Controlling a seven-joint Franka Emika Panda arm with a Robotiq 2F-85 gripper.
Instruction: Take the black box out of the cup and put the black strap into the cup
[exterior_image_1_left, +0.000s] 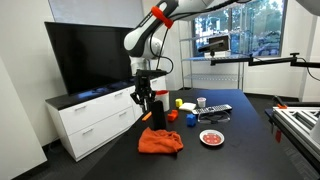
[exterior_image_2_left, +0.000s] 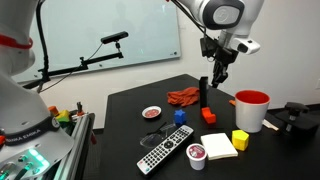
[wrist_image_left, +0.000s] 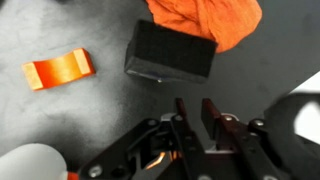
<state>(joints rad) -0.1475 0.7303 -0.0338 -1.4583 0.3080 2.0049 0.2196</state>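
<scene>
The black box (exterior_image_2_left: 202, 93) stands upright on the dark table, next to the orange cloth; it also shows in the wrist view (wrist_image_left: 170, 52) and in an exterior view (exterior_image_1_left: 157, 117). The white cup (exterior_image_2_left: 251, 108) with its red inside stands apart from the box. My gripper (exterior_image_2_left: 215, 76) hangs just above and beside the box, between box and cup. In the wrist view the gripper's fingers (wrist_image_left: 196, 108) are nearly together with nothing between them. I cannot make out the black strap in any view.
An orange cloth (exterior_image_2_left: 184, 96) lies behind the box. An orange block (wrist_image_left: 60, 68), a blue block (exterior_image_2_left: 180, 117), a yellow block (exterior_image_2_left: 240, 139), a white pad (exterior_image_2_left: 218, 146), a small grey cup (exterior_image_2_left: 197, 155), a remote (exterior_image_2_left: 165, 150) and a red plate (exterior_image_2_left: 152, 113) are on the table.
</scene>
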